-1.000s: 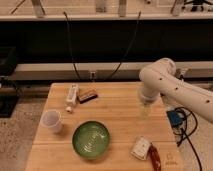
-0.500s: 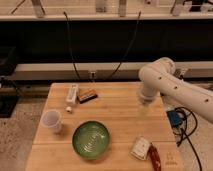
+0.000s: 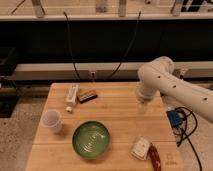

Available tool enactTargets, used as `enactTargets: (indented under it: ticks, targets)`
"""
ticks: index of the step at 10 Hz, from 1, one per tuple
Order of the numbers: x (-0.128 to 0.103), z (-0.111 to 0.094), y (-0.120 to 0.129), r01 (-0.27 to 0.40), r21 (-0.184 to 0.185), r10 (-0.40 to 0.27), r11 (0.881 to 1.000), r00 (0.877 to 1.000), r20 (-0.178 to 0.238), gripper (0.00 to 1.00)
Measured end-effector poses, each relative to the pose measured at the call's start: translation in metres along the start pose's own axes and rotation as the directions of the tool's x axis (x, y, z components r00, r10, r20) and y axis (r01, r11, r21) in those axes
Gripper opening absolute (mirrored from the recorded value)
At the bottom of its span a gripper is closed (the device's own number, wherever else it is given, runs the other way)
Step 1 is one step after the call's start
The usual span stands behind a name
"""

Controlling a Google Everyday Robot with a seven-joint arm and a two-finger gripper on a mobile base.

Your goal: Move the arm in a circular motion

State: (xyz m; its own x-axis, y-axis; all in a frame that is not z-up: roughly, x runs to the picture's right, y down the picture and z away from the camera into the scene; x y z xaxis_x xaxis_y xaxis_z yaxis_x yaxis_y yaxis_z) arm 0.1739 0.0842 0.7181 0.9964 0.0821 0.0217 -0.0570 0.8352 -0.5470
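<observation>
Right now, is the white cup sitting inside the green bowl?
No, the white cup stands on the table beside the green bowl, apart from it, while the gripper hangs above the table, away from both.

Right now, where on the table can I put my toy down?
The biggest bare patch of the table is the middle, between the dark box, the green bowl and the claw, which hangs over the right side. The front left corner below the white cup is free too. It is crowded at the front right, around the white packet.
</observation>
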Motion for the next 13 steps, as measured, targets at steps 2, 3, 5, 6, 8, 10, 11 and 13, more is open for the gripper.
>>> enactTargets:
  ticks: [2, 3, 5, 6, 8, 10, 11, 13]
  targets:
    - [-0.0028, 0.0009, -0.0011, 0.004, 0.0, -0.004, 1.0, 1.0, 0.0, 0.8]
    - [-0.004, 0.0009, -0.0012, 0.005, 0.0, -0.005, 1.0, 1.0, 0.002, 0.8]
    - [-0.0063, 0.0011, -0.0012, 0.008, -0.001, -0.008, 1.0, 1.0, 0.005, 0.8]
    - [-0.0058, 0.0013, -0.0007, 0.007, 0.0, -0.007, 1.0, 1.0, 0.007, 0.8]
    - [-0.0043, 0.0017, 0.0002, 0.0, 0.0, 0.0, 1.0, 1.0, 0.01, 0.8]
    - [-0.0074, 0.0023, 0.0001, 0.004, -0.001, -0.004, 1.0, 1.0, 0.013, 0.8]
    - [-0.0076, 0.0021, -0.0004, 0.004, 0.0, -0.004, 1.0, 1.0, 0.013, 0.8]
    - [-0.0074, 0.0029, -0.0014, 0.002, 0.0, -0.002, 1.0, 1.0, 0.016, 0.8]
